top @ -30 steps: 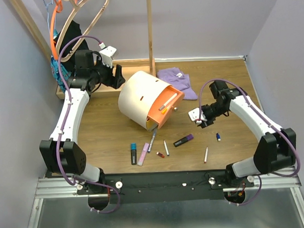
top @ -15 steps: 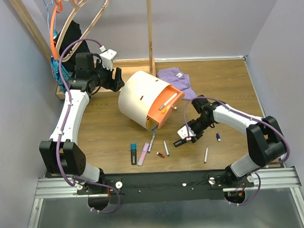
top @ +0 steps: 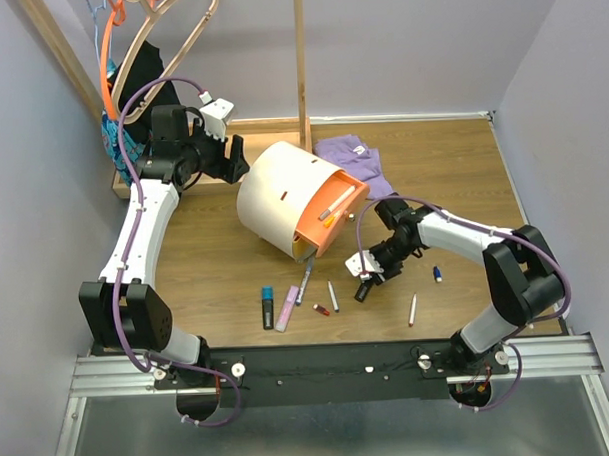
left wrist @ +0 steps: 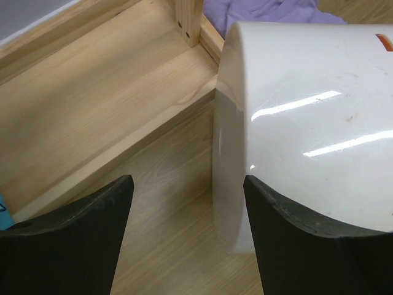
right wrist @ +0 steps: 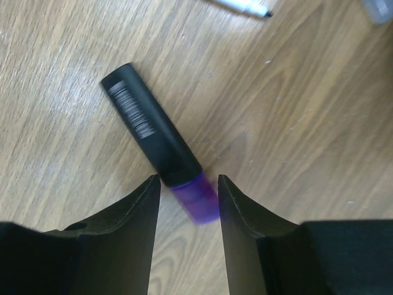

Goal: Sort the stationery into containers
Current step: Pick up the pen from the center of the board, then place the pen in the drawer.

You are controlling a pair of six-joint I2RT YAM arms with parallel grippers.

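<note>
The right end effector point(top: 369, 273) is held released, low over the surface point(top: 463, 182), with its jaws apart on either side of the purple marker point(right wrist: 153, 132). In the right wrist view the marker's purple end is seen between the two fingers point(right wrist: 138, 212), while its black barrel runs forward and obliquely out of the gap, towards the side of the finger seen on the left of that view. The long axis is therefore set at a slant to the closing line instead of square across it, and contact cannot be told. A closing here is judged to fall near the join of cap and barrel, so the marker could swivel. A white pen point(right wrist: 239, 6) lies well ahead of the fingertips.

The left end effector point(top: 232, 155) is also held released, and the container point(left wrist: 307, 123) lies just ahead of it and to one side, on its curved wall. That arm is far from the marker, so the right one is much the nearer.

A second earlier the right arm was stretched out away from the marker. It has since been brought over it and lowered a good way. The marker seems to have been turned to a steeper angle. The left arm is barely changed.
</note>
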